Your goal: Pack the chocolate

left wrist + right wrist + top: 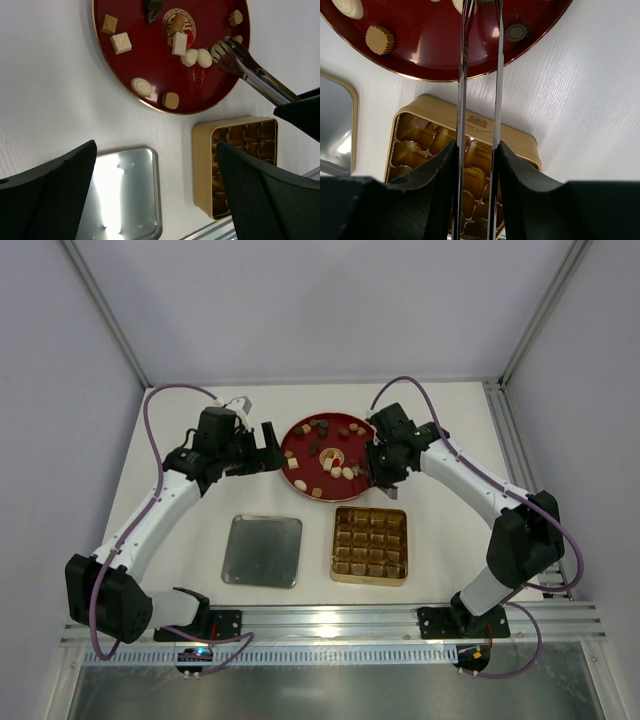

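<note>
Several chocolates (338, 472), tan, dark and cream, lie on the red plate (290, 455). In the left wrist view there are a cream square (121, 43), a cream swirl (142, 86) and a tan fluted round (170, 100). My right gripper (378, 462) (477, 150) is shut on metal tongs (465, 75). The tongs (250, 70) reach over the plate's right side, with their tips at a cream piece (218, 50). My left gripper (266, 448) (156, 165) is open and empty at the plate's left edge. The gold gridded tin (334, 540) shows only brown-gold cells.
A flat silver lid (261, 551) lies left of the tin, in front of the plate. The tin (520, 140) sits in front of my right gripper. Grey walls and frame posts close in the table at the back and sides.
</note>
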